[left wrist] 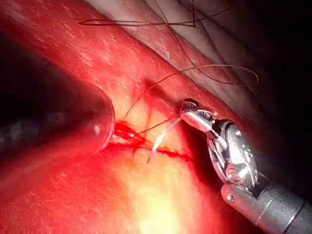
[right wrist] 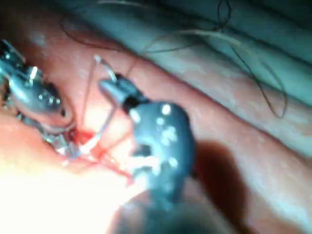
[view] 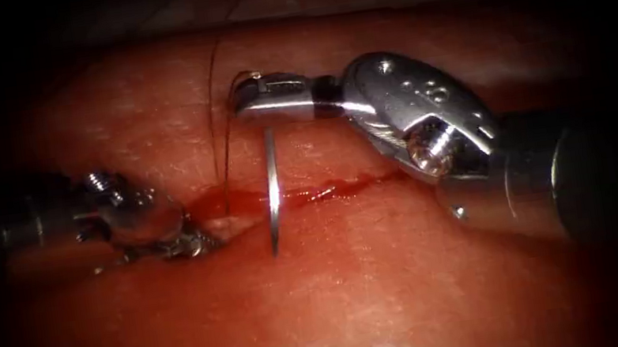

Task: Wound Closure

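My right tool [view: 251,97] comes in from the right, jaws shut on the curved needle [view: 272,186] near its thread end. The needle hangs down across the cut [view: 335,189], and its tip rests against the tissue [view: 388,290] just on the near side of the cut. Whether the tip has entered, I cannot tell. Dark thread [view: 222,129] loops from the needle's tail down into the cut's left part. My left tool [view: 199,245] lies at the left end of the cut, tip against the edge. The right tool [left wrist: 192,114] and needle [left wrist: 160,140] also show from the left wrist.
Red fluid [view: 237,201] pools along the cut's left part. Loose loops of thread [left wrist: 209,73] lie over the far tissue and the pale surface behind it. The right tool's wrist and shaft [view: 483,166] lie over the cut's right end.
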Available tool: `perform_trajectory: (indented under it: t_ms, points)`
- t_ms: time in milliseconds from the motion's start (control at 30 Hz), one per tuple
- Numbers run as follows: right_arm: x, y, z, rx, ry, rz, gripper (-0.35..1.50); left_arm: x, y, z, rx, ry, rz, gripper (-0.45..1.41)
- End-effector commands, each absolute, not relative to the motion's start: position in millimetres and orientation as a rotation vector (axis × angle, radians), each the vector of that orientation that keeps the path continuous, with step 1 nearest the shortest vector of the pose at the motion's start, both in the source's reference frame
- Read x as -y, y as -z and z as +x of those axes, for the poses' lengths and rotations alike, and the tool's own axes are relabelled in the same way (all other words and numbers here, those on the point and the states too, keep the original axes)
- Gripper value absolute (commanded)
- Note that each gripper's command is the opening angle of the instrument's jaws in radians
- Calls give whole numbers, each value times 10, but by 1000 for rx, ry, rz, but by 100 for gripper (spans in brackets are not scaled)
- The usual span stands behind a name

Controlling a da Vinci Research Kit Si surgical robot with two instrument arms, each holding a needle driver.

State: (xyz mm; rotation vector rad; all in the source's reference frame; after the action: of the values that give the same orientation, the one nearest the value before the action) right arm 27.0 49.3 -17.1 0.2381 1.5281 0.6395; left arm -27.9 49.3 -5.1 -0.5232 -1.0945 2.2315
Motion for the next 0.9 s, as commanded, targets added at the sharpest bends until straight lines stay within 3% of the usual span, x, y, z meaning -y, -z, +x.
perform_trajectory:
  t_ms: [33,400,900]
  points:
    - [-497,160,278,-1528,-625,213,-35,-494,48,-284,1107,-2233,-523,-13]
    - [-481,137,308,-1479,-578,127,-35,-507,75,-286,1087,-2211,-592,-9]
    - [-478,130,309,-1431,-499,61,-35,-511,100,-285,1057,-2194,-617,-16]
